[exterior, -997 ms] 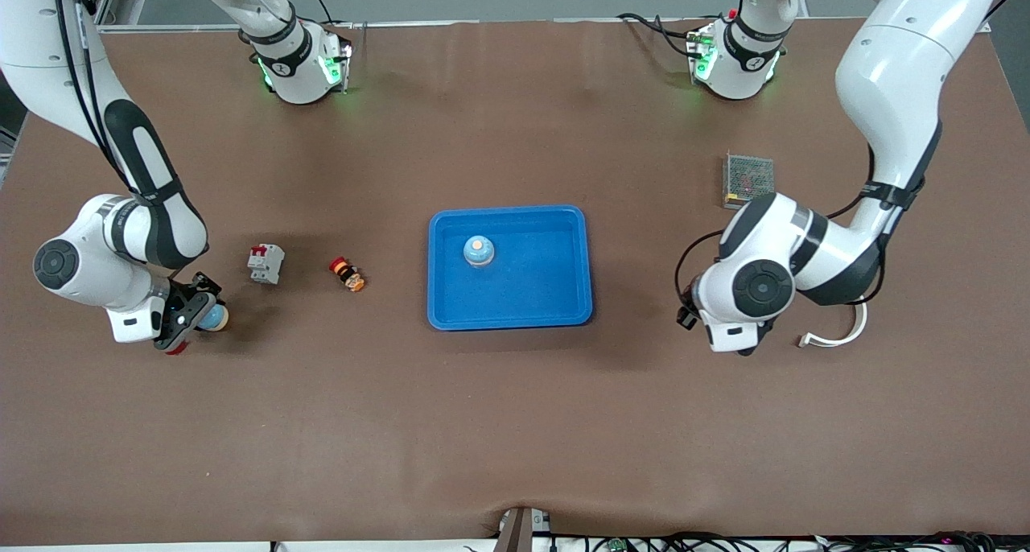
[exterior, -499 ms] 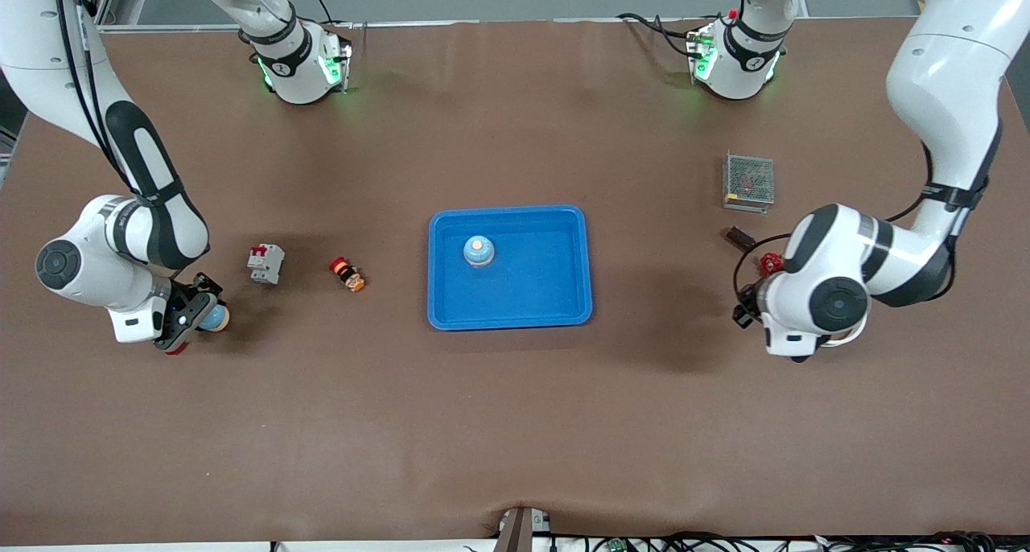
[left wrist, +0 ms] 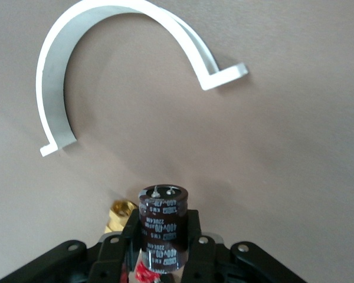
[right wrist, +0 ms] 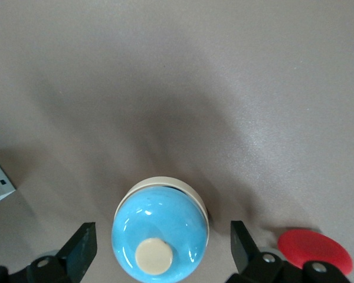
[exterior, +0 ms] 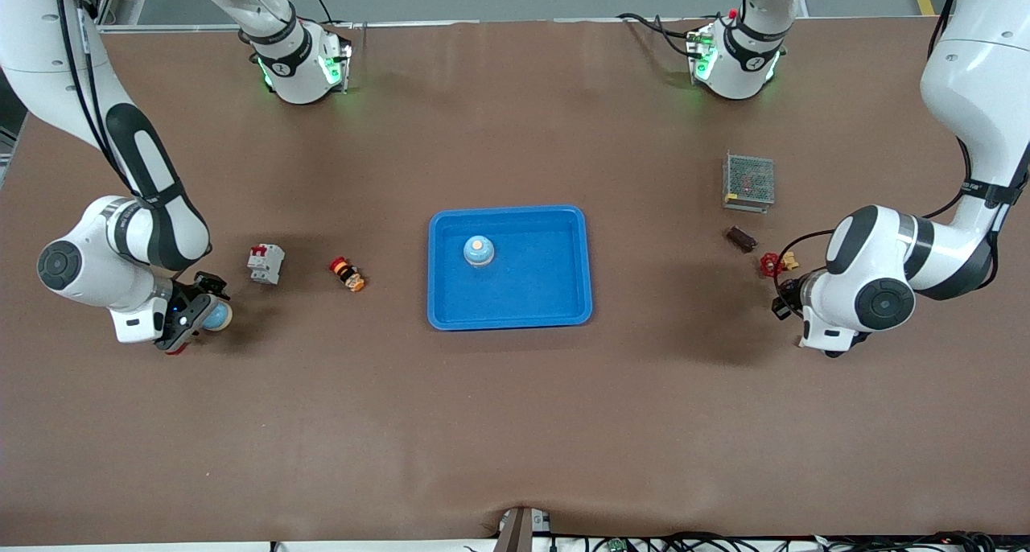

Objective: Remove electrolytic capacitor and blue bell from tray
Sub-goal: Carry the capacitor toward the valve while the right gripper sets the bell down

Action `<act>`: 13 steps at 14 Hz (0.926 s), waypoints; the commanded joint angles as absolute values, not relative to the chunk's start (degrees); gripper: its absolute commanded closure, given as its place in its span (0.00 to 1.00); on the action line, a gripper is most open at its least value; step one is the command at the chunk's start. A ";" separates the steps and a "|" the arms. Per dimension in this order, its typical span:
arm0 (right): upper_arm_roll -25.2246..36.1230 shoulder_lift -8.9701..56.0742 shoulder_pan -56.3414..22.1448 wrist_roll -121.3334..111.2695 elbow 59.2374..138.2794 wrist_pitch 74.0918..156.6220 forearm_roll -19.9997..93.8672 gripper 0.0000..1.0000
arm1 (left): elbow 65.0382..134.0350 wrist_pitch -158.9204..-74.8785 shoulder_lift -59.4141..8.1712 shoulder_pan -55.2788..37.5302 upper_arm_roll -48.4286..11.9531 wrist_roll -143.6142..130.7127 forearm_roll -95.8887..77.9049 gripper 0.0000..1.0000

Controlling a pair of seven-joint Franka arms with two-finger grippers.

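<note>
My left gripper [left wrist: 163, 236] is shut on a dark brown cylindrical capacitor [left wrist: 163, 224] and holds it over the table at the left arm's end. In the front view the left hand [exterior: 829, 327] hides its fingers and the capacitor. My right gripper [exterior: 201, 315] is open at the right arm's end. Its fingers stand on either side of a light blue bell [exterior: 216, 315] with a cream button, which sits on the table. In the right wrist view there is a gap between the bell [right wrist: 160, 233] and each finger [right wrist: 79, 247]. A second blue bell [exterior: 478, 251] sits in the blue tray [exterior: 563, 311].
A white curved strip [left wrist: 106, 59] lies on the table under the left hand. Nearby are a red and yellow part [exterior: 776, 262], a small dark brown block [exterior: 741, 239] and a mesh box [exterior: 749, 180]. A grey breaker [exterior: 265, 263] and a red-orange button [exterior: 348, 274] lie between the right gripper and the tray.
The left arm has swung away from the tray toward its own end of the table, uncovering the brown block and the red and yellow part. The right arm has barely moved.
</note>
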State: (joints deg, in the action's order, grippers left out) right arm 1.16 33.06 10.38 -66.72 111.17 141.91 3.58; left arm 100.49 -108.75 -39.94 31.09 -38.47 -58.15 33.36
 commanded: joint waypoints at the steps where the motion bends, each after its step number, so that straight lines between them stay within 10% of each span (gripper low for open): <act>1: -0.26 31.99 11.25 -66.80 108.30 136.44 6.40 0.00 | 104.85 -112.92 -38.41 33.57 -39.11 -57.30 37.25 1.00; 11: 0.00 31.47 0.46 -39.59 77.79 100.11 7.03 0.00 | 104.33 -120.23 -41.57 34.63 -37.97 -59.15 38.14 1.00; 13: -0.09 30.15 -3.24 -29.67 77.26 100.02 7.21 0.00 | 104.15 -120.76 -42.10 34.45 -37.97 -59.15 38.06 0.73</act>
